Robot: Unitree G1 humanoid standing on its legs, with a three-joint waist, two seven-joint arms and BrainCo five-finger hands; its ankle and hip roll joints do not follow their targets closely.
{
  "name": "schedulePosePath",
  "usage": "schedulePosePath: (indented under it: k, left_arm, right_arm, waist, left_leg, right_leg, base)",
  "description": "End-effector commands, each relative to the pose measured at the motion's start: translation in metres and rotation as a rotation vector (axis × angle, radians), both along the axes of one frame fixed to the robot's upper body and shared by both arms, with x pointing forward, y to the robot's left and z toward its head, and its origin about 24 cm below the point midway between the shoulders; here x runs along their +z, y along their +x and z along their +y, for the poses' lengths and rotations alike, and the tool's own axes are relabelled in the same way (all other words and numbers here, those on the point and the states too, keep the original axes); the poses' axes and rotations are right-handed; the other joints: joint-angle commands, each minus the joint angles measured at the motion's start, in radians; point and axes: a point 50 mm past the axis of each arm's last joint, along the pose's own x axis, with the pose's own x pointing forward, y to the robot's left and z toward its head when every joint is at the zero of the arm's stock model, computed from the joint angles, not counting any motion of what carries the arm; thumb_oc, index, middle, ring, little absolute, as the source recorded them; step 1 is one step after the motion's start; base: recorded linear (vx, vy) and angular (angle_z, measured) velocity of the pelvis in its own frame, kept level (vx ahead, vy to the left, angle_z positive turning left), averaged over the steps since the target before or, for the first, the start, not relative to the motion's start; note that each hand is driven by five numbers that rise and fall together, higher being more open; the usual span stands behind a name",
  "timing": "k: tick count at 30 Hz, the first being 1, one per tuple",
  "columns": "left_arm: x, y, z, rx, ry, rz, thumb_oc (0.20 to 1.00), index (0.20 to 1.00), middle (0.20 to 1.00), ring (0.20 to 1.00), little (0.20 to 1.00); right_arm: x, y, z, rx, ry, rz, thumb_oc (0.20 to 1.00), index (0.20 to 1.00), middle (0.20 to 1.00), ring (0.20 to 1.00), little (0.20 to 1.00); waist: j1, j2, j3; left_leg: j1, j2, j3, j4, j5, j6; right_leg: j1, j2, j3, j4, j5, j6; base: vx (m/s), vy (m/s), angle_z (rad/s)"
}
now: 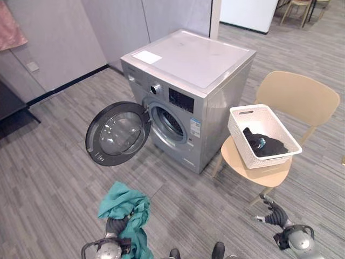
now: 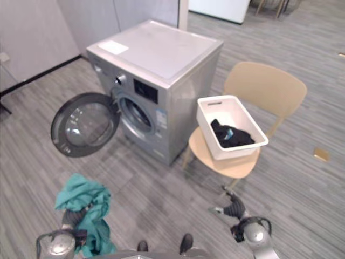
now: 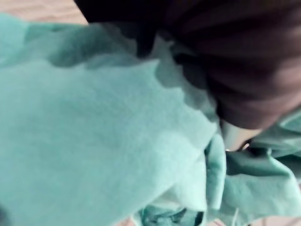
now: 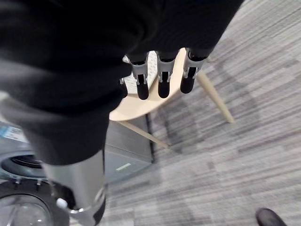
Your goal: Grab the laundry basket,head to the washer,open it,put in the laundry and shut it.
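Observation:
The silver washer point(image 1: 188, 59) stands ahead with its round door point(image 1: 116, 132) swung open to the left, baring the drum opening point(image 1: 170, 123). To its right a white laundry basket point(image 1: 237, 129) rests on a tan chair point(image 1: 302, 94), with dark clothes point(image 1: 267, 144) inside. A teal garment point(image 1: 126, 208) hangs bunched over my left hand point(image 1: 114, 225), low and left, in front of the door. Close up, the teal cloth point(image 3: 94, 132) gathers against the hand's cover point(image 3: 235, 70). My right hand point(image 1: 269, 209) hangs low, right of me and below the chair, its fingers point(image 4: 162, 77) straight and holding nothing.
Grey wall panels run behind the washer. A dark piece of furniture point(image 1: 8, 105) stands at the far left with a pink cloth point(image 1: 11, 27) above it. A white cabinet point(image 1: 248, 13) and more chairs point(image 1: 296, 8) stand at the back right. Grey plank floor lies between me and the washer.

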Motion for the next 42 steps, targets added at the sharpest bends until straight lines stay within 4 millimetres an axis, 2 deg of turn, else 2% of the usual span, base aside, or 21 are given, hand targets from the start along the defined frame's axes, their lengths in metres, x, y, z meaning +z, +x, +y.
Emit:
schedulePosePath:
  k: [1, 2, 3, 10, 11, 13, 16, 17, 19, 22, 26, 29, 30, 31, 32, 33, 34, 36, 37, 40, 42]
  left_arm:
    - [0.027, 0.033, 0.019, 0.031, 0.018, -0.155, 0.2, 0.2, 0.2, 0.2, 0.2]
    - [0.027, 0.033, 0.019, 0.031, 0.018, -0.155, 0.2, 0.2, 0.2, 0.2, 0.2]
    - [0.026, 0.032, 0.02, 0.037, 0.018, -0.148, 0.2, 0.2, 0.2, 0.2, 0.2]
    - [0.029, 0.042, 0.015, 0.018, 0.035, -0.165, 0.2, 0.2, 0.2, 0.2, 0.2]
    - [0.033, 0.048, 0.014, -0.002, 0.042, -0.185, 0.2, 0.2, 0.2, 0.2, 0.2]
    - [0.036, 0.05, 0.013, -0.039, 0.058, -0.189, 0.2, 0.2, 0.2, 0.2, 0.2]
    - [0.039, 0.052, 0.014, -0.067, 0.077, -0.188, 0.2, 0.2, 0.2, 0.2, 0.2]
    - [0.044, 0.055, 0.018, -0.088, 0.102, -0.196, 0.2, 0.2, 0.2, 0.2, 0.2]
    - [0.049, 0.059, 0.023, -0.105, 0.14, -0.202, 0.2, 0.2, 0.2, 0.2, 0.2]
    - [0.052, 0.065, 0.021, -0.11, 0.146, -0.217, 0.2, 0.2, 0.2, 0.2, 0.2]
    - [0.048, 0.065, 0.014, -0.123, 0.126, -0.209, 0.2, 0.2, 0.2, 0.2, 0.2]
    - [0.041, 0.068, 0.003, -0.159, 0.097, -0.188, 0.2, 0.2, 0.2, 0.2, 0.2]
    - [0.04, 0.071, -0.007, -0.211, 0.097, -0.194, 0.2, 0.2, 0.2, 0.2, 0.2]
    - [0.04, 0.07, -0.007, -0.212, 0.098, -0.193, 0.2, 0.2, 0.2, 0.2, 0.2]
    - [0.036, 0.068, -0.019, -0.273, 0.07, -0.177, 0.2, 0.2, 0.2, 0.2, 0.2]
    - [0.036, 0.068, -0.019, -0.273, 0.07, -0.177, 0.2, 0.2, 0.2, 0.2, 0.2]
    - [0.033, 0.069, -0.026, -0.294, 0.052, -0.164, 0.2, 0.2, 0.2, 0.2, 0.2]
    - [0.031, 0.069, -0.028, -0.298, 0.048, -0.157, 0.2, 0.2, 0.2, 0.2, 0.2]
    - [0.029, 0.07, -0.035, -0.32, 0.039, -0.153, 0.2, 0.2, 0.2, 0.2, 0.2]
    - [0.028, 0.07, -0.036, -0.328, 0.042, -0.15, 0.2, 0.2, 0.2, 0.2, 0.2]
    - [0.029, 0.07, -0.036, -0.344, 0.054, -0.149, 0.2, 0.2, 0.2, 0.2, 0.2]
  right_arm:
    - [0.024, 0.031, 0.005, 0.035, -0.029, -0.16, 1.0, 1.0, 1.0, 1.0, 1.0]
    - [0.024, 0.031, 0.006, 0.036, -0.029, -0.161, 1.0, 1.0, 1.0, 1.0, 1.0]
    - [0.021, 0.031, 0.004, 0.027, -0.047, -0.142, 1.0, 1.0, 1.0, 1.0, 1.0]
    - [0.022, 0.039, 0.006, 0.013, -0.075, -0.161, 1.0, 1.0, 1.0, 1.0, 1.0]
    - [0.021, 0.04, 0.008, 0.013, -0.079, -0.156, 1.0, 1.0, 1.0, 1.0, 1.0]
    - [0.017, 0.04, 0.013, 0.025, -0.076, -0.142, 1.0, 1.0, 1.0, 1.0, 1.0]
    - [0.015, 0.042, 0.02, 0.044, -0.067, -0.139, 1.0, 1.0, 1.0, 1.0, 1.0]
    - [0.015, 0.046, 0.029, 0.061, -0.05, -0.145, 1.0, 1.0, 1.0, 1.0, 1.0]
    - [0.017, 0.051, 0.04, 0.087, -0.028, -0.162, 1.0, 1.0, 1.0, 1.0, 1.0]
    - [0.023, 0.058, 0.051, 0.111, -0.006, -0.198, 1.0, 1.0, 1.0, 1.0, 1.0]
    - [0.023, 0.06, 0.053, 0.112, 0.004, -0.198, 1.0, 1.0, 1.0, 1.0, 1.0]
    - [0.015, 0.055, 0.051, 0.099, -0.01, -0.16, 1.0, 1.0, 1.0, 1.0, 1.0]
    - [0.013, 0.05, 0.05, 0.098, -0.012, -0.151, 1.0, 1.0, 1.0, 1.0, 1.0]
    - [0.012, 0.049, 0.05, 0.098, -0.012, -0.149, 1.0, 1.0, 1.0, 1.0, 1.0]
    - [0.007, 0.042, 0.042, 0.09, -0.031, -0.121, 1.0, 1.0, 1.0, 1.0, 1.0]
    - [0.007, 0.042, 0.042, 0.09, -0.031, -0.121, 1.0, 1.0, 1.0, 1.0, 1.0]
    - [0.007, 0.042, 0.037, 0.087, -0.048, -0.118, 1.0, 1.0, 1.0, 1.0, 1.0]
    - [0.009, 0.044, 0.035, 0.086, -0.059, -0.123, 1.0, 1.0, 1.0, 1.0, 1.0]
    - [0.012, 0.047, 0.033, 0.089, -0.07, -0.133, 1.0, 1.0, 1.0, 1.0, 1.0]
    - [0.011, 0.047, 0.032, 0.085, -0.067, -0.13, 1.0, 1.0, 1.0, 1.0, 1.0]
    - [0.008, 0.044, 0.03, 0.081, -0.072, -0.116, 1.0, 1.0, 1.0, 1.0, 1.0]
  waist:
    - [0.025, -0.071, 0.065]
    - [0.024, -0.071, 0.064]
    - [0.031, -0.077, 0.069]
    - [0.043, -0.104, 0.065]
    - [0.044, -0.106, 0.061]
    - [0.053, -0.105, 0.041]
    - [0.054, -0.124, 0.039]
    - [0.063, -0.15, 0.047]
    - [0.058, -0.165, 0.063]
    - [0.025, -0.154, 0.089]
    - [0.0, -0.136, 0.102]
    - [-0.029, -0.128, 0.112]
    - [-0.052, -0.147, 0.105]
    - [-0.051, -0.138, 0.101]
    - [-0.075, -0.149, 0.08]
    - [-0.076, -0.148, 0.079]
    - [-0.078, -0.155, 0.083]
    - [-0.07, -0.153, 0.089]
    - [-0.056, -0.163, 0.098]
    - [-0.052, -0.168, 0.1]
    - [-0.037, -0.161, 0.105]
  left_leg:
    - [-0.123, -0.023, 0.006, 0.145, -0.032, -0.036]
    - [-0.126, -0.023, 0.005, 0.147, -0.033, -0.036]
    - [-0.139, 0.021, 0.066, 0.163, -0.044, -0.043]
    - [-0.216, 0.13, 0.21, 0.05, 0.046, -0.05]
    - [-0.231, 0.172, 0.272, 0.031, 0.06, -0.051]
    - [-0.218, 0.161, 0.27, 0.03, 0.094, -0.052]
    - [-0.225, 0.135, 0.266, 0.08, 0.068, -0.035]
    - [-0.215, 0.104, 0.271, 0.111, 0.024, -0.01]
    - [-0.196, 0.071, 0.263, 0.118, -0.021, 0.022]
    - [-0.129, 0.025, 0.228, 0.08, -0.051, 0.045]
    - [-0.051, 0.0, 0.206, 0.037, -0.08, 0.057]
    - [0.022, -0.02, 0.164, 0.042, -0.139, 0.054]
    - [0.026, -0.045, 0.145, 0.072, -0.155, 0.057]
    - [0.037, -0.038, 0.131, 0.071, -0.176, 0.054]
    - [0.028, -0.024, 0.141, 0.182, -0.198, 0.03]
    - [0.024, -0.021, 0.139, 0.188, -0.201, 0.03]
    - [-0.028, 0.032, 0.143, 0.364, -0.164, -0.008]
    - [-0.059, 0.052, 0.124, 0.425, -0.143, -0.017]
    - [-0.144, 0.04, 0.052, 0.44, -0.152, -0.009]
    - [-0.162, 0.038, 0.034, 0.407, -0.158, -0.007]
    - [-0.194, 0.026, -0.047, 0.269, -0.07, -0.024]
  right_leg:
    - [0.068, -0.086, -0.028, 0.084, -0.199, 0.081]
    - [0.067, -0.086, -0.029, 0.084, -0.199, 0.081]
    - [0.084, -0.087, -0.068, 0.081, -0.222, 0.084]
    - [0.136, -0.11, -0.197, 0.07, -0.221, 0.105]
    - [0.156, -0.119, -0.23, 0.084, -0.229, 0.113]
    - [0.182, -0.13, -0.239, 0.131, -0.241, 0.12]
    - [0.179, -0.175, -0.235, 0.206, -0.235, 0.13]
    - [0.163, -0.227, -0.227, 0.3, -0.179, 0.15]
    - [0.111, -0.264, -0.171, 0.414, -0.121, 0.17]
    - [-0.031, -0.209, -0.029, 0.498, -0.142, 0.164]
    - [-0.098, -0.158, -0.002, 0.368, -0.182, 0.137]
    - [-0.183, -0.135, 0.025, 0.173, -0.081, 0.165]
    - [-0.162, -0.123, 0.068, 0.109, -0.06, 0.154]
    - [-0.152, -0.114, 0.074, 0.11, -0.077, 0.163]
    - [-0.116, -0.1, 0.097, 0.092, -0.058, 0.13]
    - [-0.116, -0.099, 0.095, 0.09, -0.058, 0.129]
    - [-0.069, -0.079, 0.1, 0.069, -0.074, 0.102]
    - [-0.051, -0.066, 0.1, 0.066, -0.088, 0.084]
    - [-0.013, -0.051, 0.117, 0.052, -0.115, 0.07]
    - [-0.002, -0.048, 0.127, 0.049, -0.125, 0.071]
    - [0.019, -0.02, 0.164, 0.053, -0.146, 0.068]
  base:
    - [-0.06, -0.04, 0.5]
    - [0.05, -0.04, 0.96]
    - [0.1, -0.004, 0.94]
    - [0.14, 0.136, 0.79]
    - [0.26, 0.284, 0.69]
    - [0.41, 0.367, 0.48]
    - [0.27, 0.245, 0.38]
    - [0.43, 0.405, 0.16]
    - [0.33, 0.318, 0.33]
    - [0.21, 0.182, 0.37]
    - [0.27, 0.077, 0.22]
    - [0.44, -0.101, 0.02]
    - [0.3, -0.105, 0.34]
    - [0.42, -0.257, 0.59]
    - [0.3, -0.162, 0.74]
    - [0.38, -0.33, 0.97]
    - [0.2, -0.189, 0.92]
    - [0.21, -0.136, 0.23]
    - [0.16, -0.045, -0.57]
    - [0.16, -0.015, -0.9]
    - [0.23, 0.048, -0.74]
